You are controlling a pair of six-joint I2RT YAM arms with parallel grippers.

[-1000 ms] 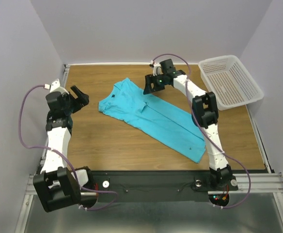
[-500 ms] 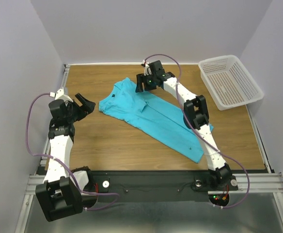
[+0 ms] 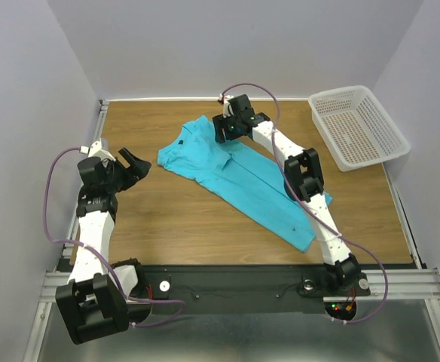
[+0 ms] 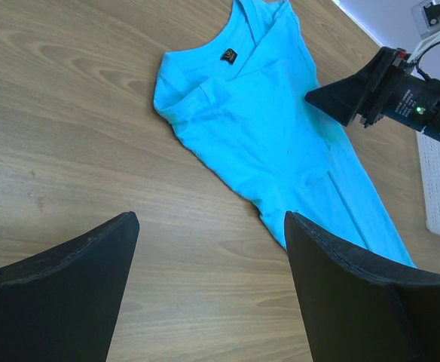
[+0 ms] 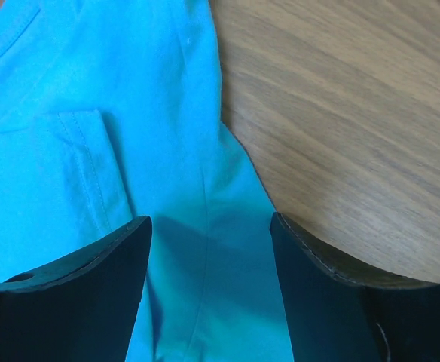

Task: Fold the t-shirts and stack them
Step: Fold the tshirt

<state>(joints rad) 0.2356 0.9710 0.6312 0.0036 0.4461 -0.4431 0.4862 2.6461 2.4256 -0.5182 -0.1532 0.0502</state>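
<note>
A bright blue t-shirt (image 3: 235,177) is laid flat across the middle of the table (image 3: 167,219). It is slanted, with its round neck toward the table's far side and its hem toward the near right edge. A small dark label (image 4: 227,54) is seen inside the neck. One short sleeve is folded onto the body. The right gripper (image 3: 221,130) is held low over the table's far middle, its jaws apart with the cloth's edge between them. The left gripper (image 3: 137,166) is spread wide above the table's left side. A white basket (image 3: 359,128) sits at the far right corner.
</note>
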